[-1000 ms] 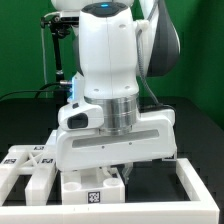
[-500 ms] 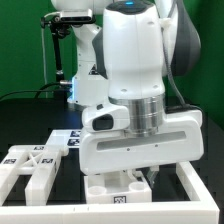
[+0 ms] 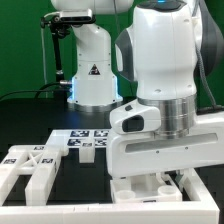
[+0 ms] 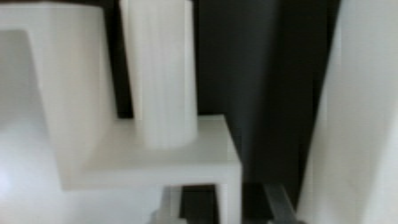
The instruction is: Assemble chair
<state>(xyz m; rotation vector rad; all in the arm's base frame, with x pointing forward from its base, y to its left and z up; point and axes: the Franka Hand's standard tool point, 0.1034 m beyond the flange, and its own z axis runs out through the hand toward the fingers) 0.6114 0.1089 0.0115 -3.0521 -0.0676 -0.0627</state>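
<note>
The chair lies in loose white parts. A flat X-braced panel with marker tags rests at the exterior view's left. My big white gripper hangs low over a chunky white chair piece at the front right, and its fingers show at that piece's right side. In the wrist view a thick white bar rises from a white block, close in front of my gripper. The fingertips are blurred dark shapes at the frame's edge. The gripper is shut, and the chunky white chair piece is held in it.
The marker board lies on the black table behind the parts. A low white wall runs along the exterior view's right, also seen as the white wall in the wrist view. The arm's base stands at the back.
The arm and gripper have moved steadily toward the exterior view's right, uncovering the marker board and the base behind. The chair piece at the gripper has moved right with it, the other parts have stayed put and the gripper has stayed shut.
</note>
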